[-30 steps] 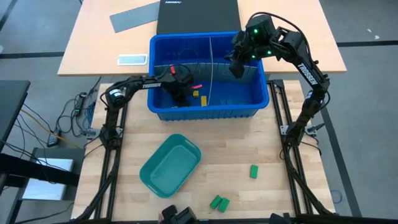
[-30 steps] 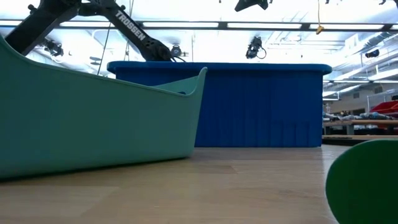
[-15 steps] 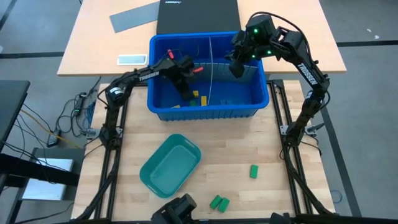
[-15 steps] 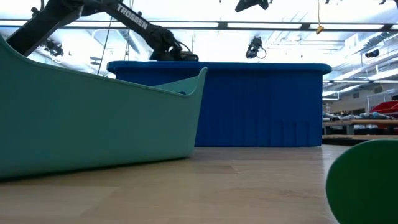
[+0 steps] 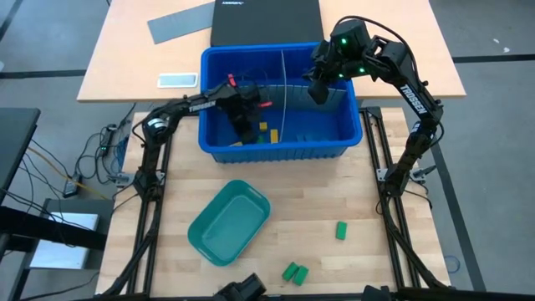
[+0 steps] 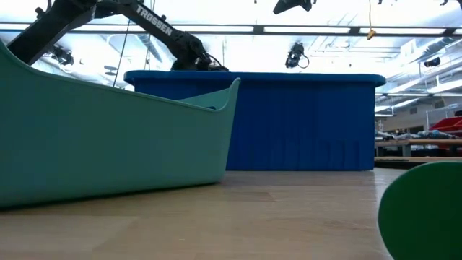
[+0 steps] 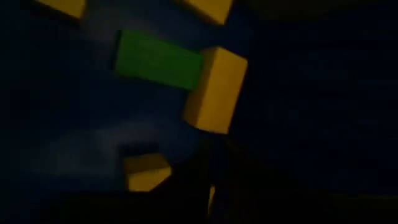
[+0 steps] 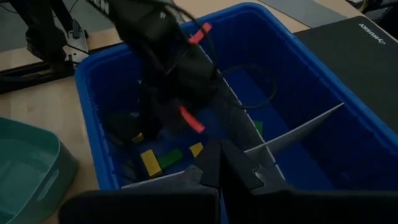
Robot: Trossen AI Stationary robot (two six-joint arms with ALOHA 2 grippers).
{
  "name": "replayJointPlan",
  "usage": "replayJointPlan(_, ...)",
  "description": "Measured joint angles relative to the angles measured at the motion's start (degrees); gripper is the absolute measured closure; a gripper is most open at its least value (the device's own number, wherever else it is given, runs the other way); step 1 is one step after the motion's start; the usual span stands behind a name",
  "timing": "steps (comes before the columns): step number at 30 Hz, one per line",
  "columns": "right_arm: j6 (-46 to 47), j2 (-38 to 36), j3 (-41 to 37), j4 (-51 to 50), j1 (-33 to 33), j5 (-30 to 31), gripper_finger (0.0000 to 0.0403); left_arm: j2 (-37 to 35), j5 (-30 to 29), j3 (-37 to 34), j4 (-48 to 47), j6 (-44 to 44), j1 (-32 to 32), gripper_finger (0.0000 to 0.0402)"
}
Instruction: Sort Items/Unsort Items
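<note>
My left pincer (image 5: pixel 245 132) reaches down into the big blue plastic bin (image 5: pixel 351 125), just above yellow and green toy blocks (image 5: pixel 266 130); I cannot tell if it grips. My right pincer (image 5: pixel 317 90) hangs closed over the bin's far right side. Three more green blocks (image 5: pixel 340 230) lie on the wooden table (image 5: pixel 334 184), nearer than the bin.

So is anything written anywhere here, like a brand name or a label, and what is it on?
"TROSSEN": white letters on the right arm.
"TROSSEN": also on the left arm, in the low view.
Black mat behind the blue bin: a small white logo, too small to read.
</note>
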Motion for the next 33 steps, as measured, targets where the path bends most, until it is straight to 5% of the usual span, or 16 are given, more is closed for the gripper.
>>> replayJointPlan(10,-0.44,0.02,0.00,0.11,0.00,0.00,0.0403,-0.09,-11.52,-9.92,14.36,-8.83,-3.14,0.0198)
replayJointPlan(15,-0.45,0.01,0.01,0.13,0.00,-0.01,0.0403,-0.28,-11.96,-13.12,18.92,-10.21,-3.98,0.0168)
replayJointPlan(20,-0.46,0.02,0.02,0.15,0.02,0.00,0.0403,-0.48,-15.10,-16.42,21.81,-10.84,-4.82,0.0217)
replayJointPlan(26,-0.75,0.02,0.02,0.17,0.02,-0.02,0.0403,-0.10,-16.52,-13.82,18.99,-7.57,-4.44,0.0375)
replayJointPlan(33,-1.47,0.02,0.02,0.14,0.02,-0.02,0.0403,0.31,-11.60,-3.58,11.88,-5.27,-1.57,0.0398)
